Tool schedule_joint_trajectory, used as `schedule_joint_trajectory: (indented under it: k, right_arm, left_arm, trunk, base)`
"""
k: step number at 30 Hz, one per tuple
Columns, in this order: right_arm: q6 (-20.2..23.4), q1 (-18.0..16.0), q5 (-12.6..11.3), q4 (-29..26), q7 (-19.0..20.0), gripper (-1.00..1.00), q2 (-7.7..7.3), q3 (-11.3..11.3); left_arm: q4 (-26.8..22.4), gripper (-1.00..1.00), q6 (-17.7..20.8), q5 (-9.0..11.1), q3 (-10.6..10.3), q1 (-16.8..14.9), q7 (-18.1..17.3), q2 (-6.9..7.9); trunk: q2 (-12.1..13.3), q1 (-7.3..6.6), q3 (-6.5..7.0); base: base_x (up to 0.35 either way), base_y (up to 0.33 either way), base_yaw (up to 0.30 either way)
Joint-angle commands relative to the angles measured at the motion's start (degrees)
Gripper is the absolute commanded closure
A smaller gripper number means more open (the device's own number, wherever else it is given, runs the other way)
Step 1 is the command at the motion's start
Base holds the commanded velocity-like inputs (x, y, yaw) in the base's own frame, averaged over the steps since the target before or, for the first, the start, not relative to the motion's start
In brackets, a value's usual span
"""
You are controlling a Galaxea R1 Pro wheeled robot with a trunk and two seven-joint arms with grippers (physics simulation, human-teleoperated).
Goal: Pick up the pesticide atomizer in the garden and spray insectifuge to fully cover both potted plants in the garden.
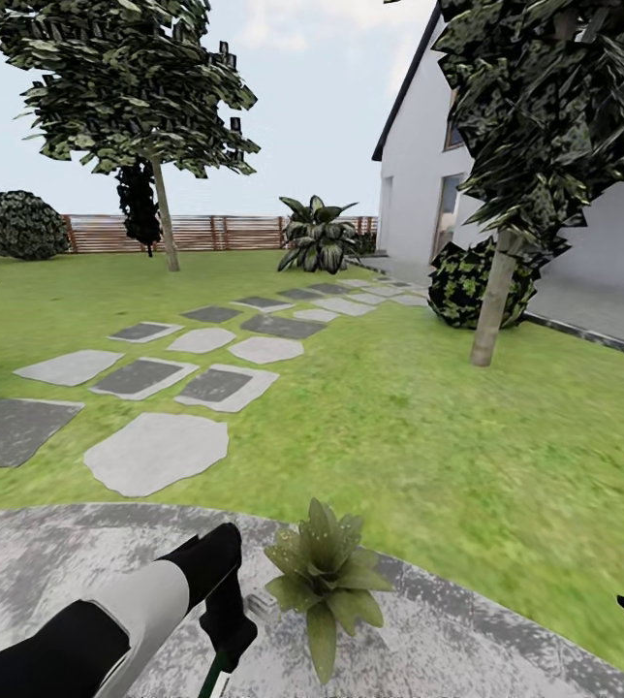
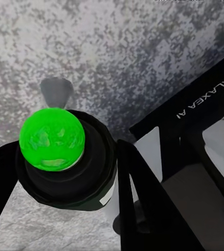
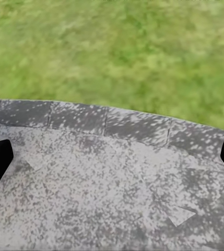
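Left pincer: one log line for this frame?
left pincer shut on pesticide atomizer | over patio | potted plant beside | right pincer open

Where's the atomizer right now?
Head view: the atomizer hangs from the left claw at the bottom edge, over the grey patio, just left of the potted plant.

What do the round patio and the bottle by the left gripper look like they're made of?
The patio looks like matte grey stone or concrete: mottled speckling, jointed edge blocks. The pesticide atomizer looks like smooth plastic, with a dark body and a glossy bright green top, though the render leaves that open.
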Motion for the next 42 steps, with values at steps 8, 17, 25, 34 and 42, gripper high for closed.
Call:
schedule_joint_trajectory:
  k: [8,17,25,34,42]
  right_arm:
    - [0.25,-0.03,0.51,-0.04,0.59,-1.00,-0.01,-0.08]
    - [0.24,-0.07,0.51,-0.04,0.63,-1.00,-0.01,-0.13]
    - [0.24,-0.06,0.51,-0.04,0.64,-1.00,-0.04,-0.17]
    - [0.18,-0.06,0.51,-0.04,0.55,-1.00,-0.04,-0.17]
    - [0.16,-0.05,0.51,-0.04,0.51,-1.00,-0.01,-0.09]
  left_arm:
    - [-0.08,1.00,0.29,-0.52,0.14,-0.02,-0.49,-0.07]
    - [0.01,1.00,0.29,-0.51,0.05,0.06,-0.45,-0.03]
    - [0.01,1.00,0.29,-0.51,0.12,0.07,-0.45,0.00]
    - [0.08,1.00,0.29,-0.51,0.14,0.07,-0.45,0.01]
    - [0.18,1.00,0.31,-0.43,0.28,0.07,-0.45,0.08]
  trunk:
    - [-0.03,-0.01,-0.31]
    - [-0.03,-0.01,-0.88]
    - [-0.03,-0.01,-1.06]
    - [-0.03,-0.01,-1.40]
    - [-0.03,-0.01,-1.70]
  base:
    - [0.000,-0.296,0.000]
    - [0.000,-0.060,0.000]
    - [0.000,-0.106,0.107]
    - [0.000,-0.196,0.217]
    - [0.056,-0.062,0.219]
